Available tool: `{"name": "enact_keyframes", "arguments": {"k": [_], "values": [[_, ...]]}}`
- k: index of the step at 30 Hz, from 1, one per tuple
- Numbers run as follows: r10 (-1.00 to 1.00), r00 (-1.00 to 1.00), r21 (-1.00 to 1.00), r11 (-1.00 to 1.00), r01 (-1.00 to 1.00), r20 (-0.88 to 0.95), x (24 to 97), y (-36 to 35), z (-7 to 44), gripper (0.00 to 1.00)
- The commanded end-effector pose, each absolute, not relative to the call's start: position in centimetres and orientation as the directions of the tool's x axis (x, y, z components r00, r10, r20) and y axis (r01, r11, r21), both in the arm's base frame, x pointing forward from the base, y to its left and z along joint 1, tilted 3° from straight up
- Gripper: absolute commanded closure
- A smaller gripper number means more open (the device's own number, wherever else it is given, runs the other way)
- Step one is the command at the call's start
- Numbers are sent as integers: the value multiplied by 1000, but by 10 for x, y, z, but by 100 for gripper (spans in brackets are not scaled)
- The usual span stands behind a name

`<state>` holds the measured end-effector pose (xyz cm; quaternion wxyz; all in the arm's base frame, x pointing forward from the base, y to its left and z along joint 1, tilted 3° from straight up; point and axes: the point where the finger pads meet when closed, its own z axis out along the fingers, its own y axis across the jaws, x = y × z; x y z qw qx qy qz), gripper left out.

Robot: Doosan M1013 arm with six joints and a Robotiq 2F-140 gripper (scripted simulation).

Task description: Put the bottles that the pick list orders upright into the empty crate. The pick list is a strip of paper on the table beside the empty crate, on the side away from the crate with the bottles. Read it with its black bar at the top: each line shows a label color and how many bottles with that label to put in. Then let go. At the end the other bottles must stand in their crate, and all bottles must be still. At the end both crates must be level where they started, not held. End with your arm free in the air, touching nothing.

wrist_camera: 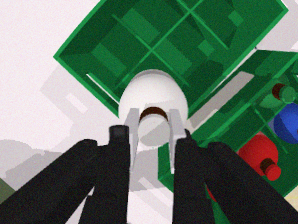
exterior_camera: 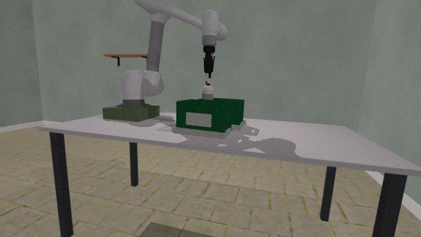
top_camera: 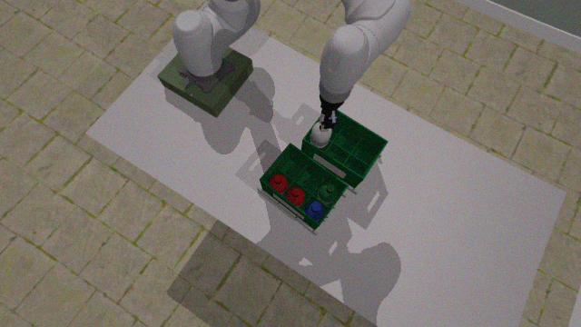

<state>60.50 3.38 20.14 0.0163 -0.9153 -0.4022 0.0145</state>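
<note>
Nearest stands the stocked crate (top_camera: 318, 167) (exterior_camera: 194, 106) (wrist_camera: 164, 165), level on the surface (top_camera: 454, 204) (exterior_camera: 329, 141) (wrist_camera: 30, 75). Its red bottles (top_camera: 278, 183) (wrist_camera: 256, 149), blue bottle (top_camera: 313, 211) (wrist_camera: 289, 125) and green bottle (top_camera: 326, 193) (wrist_camera: 270, 100) stay in their cells, dividers fencing each one so it stands.

Just behind the stocked crate is the target crate (top_camera: 369, 136) (exterior_camera: 239, 112) (wrist_camera: 75, 62). Over its corner cell the white bottle (top_camera: 320, 136) (exterior_camera: 207, 90) (wrist_camera: 152, 92) hangs upright, its lower part hidden by the walls. The tool (top_camera: 323, 126) (exterior_camera: 208, 79) (wrist_camera: 154, 123) is closed on its slim neck, probably because that keeps the fingers above the dividers and leaves the wide body free to enter. A straight lowering until the base seats, then release, seems right; tilt could snag a divider.

I cannot find the pick list, so the order remains unread here.
</note>
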Motion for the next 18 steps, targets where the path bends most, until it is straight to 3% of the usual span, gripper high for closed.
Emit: {"name": "enact_keyframes", "arguments": {"k": [1, 18], "values": [[735, 678, -48, -677, 734, -12, 604, 37, 194, 100], [735, 678, -48, -677, 734, -12, 603, 37, 179, 100]]}}
